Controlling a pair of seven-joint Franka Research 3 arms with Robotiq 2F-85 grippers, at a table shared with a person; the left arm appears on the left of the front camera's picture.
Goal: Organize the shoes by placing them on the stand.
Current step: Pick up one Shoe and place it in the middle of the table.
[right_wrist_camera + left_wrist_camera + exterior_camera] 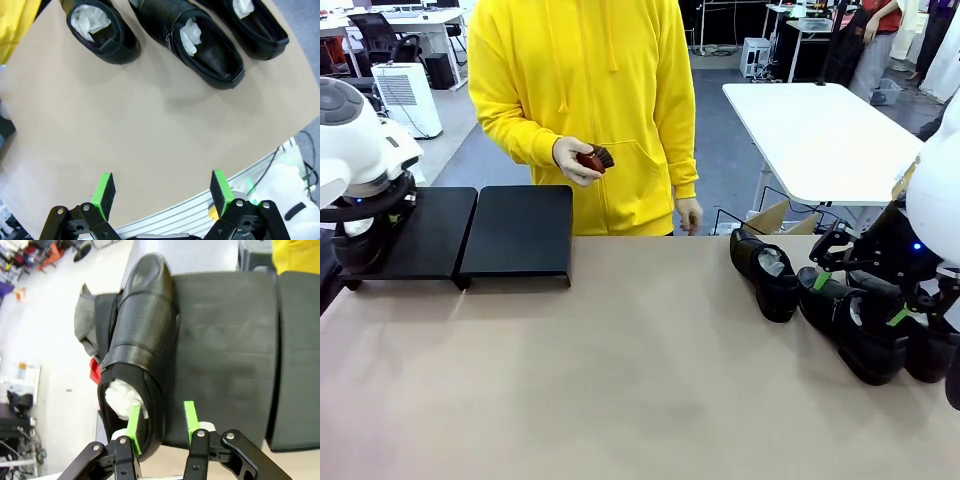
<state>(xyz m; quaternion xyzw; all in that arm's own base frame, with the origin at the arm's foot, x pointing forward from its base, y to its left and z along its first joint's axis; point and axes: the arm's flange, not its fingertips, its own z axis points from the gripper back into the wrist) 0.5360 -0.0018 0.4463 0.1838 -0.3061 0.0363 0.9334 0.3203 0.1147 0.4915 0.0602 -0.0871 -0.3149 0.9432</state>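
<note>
The stand [515, 225] sits at the left end of the bench [620, 380], its two panels side by side. One shoe [142, 325] lies on the left panel along its outer edge, toe toward the far side and heel toward the front. White paper [122, 397] shows in its mouth. The right panel is bare.

The left gripper [161, 406] hangs over that shoe's heel end with its pads part-way apart. One pad [134, 421] is over the mouth beside the paper, and the other is outside, over the panel. The shoe's side wall runs between them. A strip of panel shows between the leather and the outer pad, so it is not clamped.

Three more shoes stand on the bench at the right, heels toward the robot: a left shoe [767, 272], a middle shoe [850, 325] and a right shoe [928, 355], each stuffed with paper.

The right gripper [162, 175] is spread wide and holds nothing. It hovers over bare bench near the edge, with those shoes beyond its fingertips.

A person in a yellow hoodie stands behind the stand, one hand [572, 160] holding a brown brush [593, 158].
</note>
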